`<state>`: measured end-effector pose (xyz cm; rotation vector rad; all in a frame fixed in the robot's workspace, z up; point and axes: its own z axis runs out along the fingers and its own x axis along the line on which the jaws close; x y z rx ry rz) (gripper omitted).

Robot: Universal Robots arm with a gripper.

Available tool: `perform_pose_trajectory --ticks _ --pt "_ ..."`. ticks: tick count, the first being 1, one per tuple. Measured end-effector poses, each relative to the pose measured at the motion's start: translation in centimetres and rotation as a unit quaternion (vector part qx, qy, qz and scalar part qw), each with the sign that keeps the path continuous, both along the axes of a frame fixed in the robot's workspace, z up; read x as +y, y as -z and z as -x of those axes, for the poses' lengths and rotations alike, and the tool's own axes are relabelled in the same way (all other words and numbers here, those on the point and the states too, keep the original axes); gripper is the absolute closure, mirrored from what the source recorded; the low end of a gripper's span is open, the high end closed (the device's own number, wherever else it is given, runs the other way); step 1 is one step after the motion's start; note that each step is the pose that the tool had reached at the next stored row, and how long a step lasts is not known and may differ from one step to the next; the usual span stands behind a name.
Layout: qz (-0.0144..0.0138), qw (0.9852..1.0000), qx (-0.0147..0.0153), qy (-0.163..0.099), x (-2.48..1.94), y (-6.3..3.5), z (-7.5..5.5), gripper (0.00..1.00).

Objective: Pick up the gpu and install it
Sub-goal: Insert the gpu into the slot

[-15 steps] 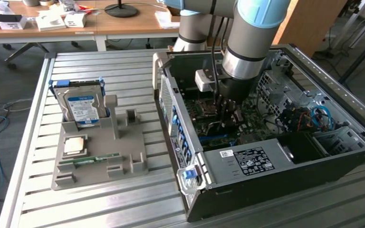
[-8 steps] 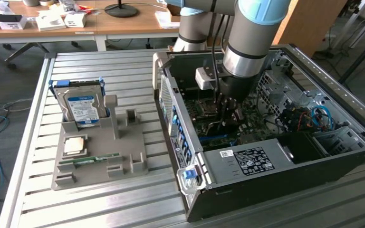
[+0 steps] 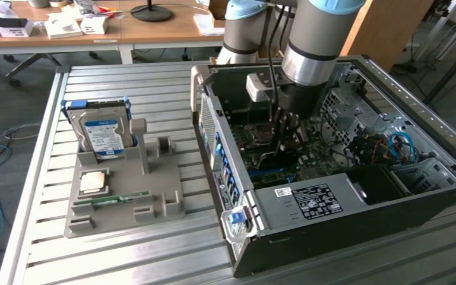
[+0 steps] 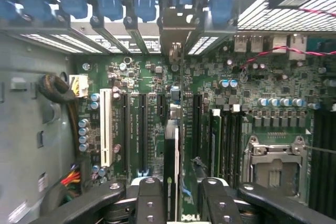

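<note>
Item 1, holder tray [image 3: 121,205]: on the slatted bench [image 3: 38,196], at the exterior view's left. We list a hard drive [image 3: 105,136] with a blue-white label standing upright in it, and a small green RAM stick [image 3: 121,199] lying flat in front. One upright bracket beside the drive stands unoccupied.

Item 2, computer case [image 3: 323,237]: open, lying on its side just beside the tray, motherboard [image 4: 273,82] facing up.

Item 3, gripper [image 4: 176,198]: reaching down inside the case from the arm [image 3: 311,47]. We read it as open around the gpu [image 4: 171,150], one finger on each side of the card with a gap, not gripping it.

Item 4, gpu: on edge between the open fingers [image 4: 149,203], dark and thin, in line with the row of expansion slots [image 4: 142,129] and pointing toward the rear bracket openings [image 4: 173,30]. We cannot tell whether its lower edge already touches a slot.

Handling note, our judgement: to do this step well we keep the card upright and parallel to the slot, line its metal end with the rear opening, and press straight down with even force. Any tilt risks catching the neighbouring capacitors [image 4: 84,132] or the white slot [image 4: 106,127].
</note>
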<state>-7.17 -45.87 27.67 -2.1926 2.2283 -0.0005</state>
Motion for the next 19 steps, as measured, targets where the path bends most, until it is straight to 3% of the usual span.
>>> perform_pose_trajectory --ticks 12,16,19 --pt "0.0001 1.0000 0.0000 0.000 0.01 -3.88 0.0 0.66" --pt "0.0000 1.0000 0.0000 0.000 0.01 -4.63 0.0 0.66" --pt "-0.0001 1.0000 -0.0001 0.000 0.01 -4.66 0.0 0.66"
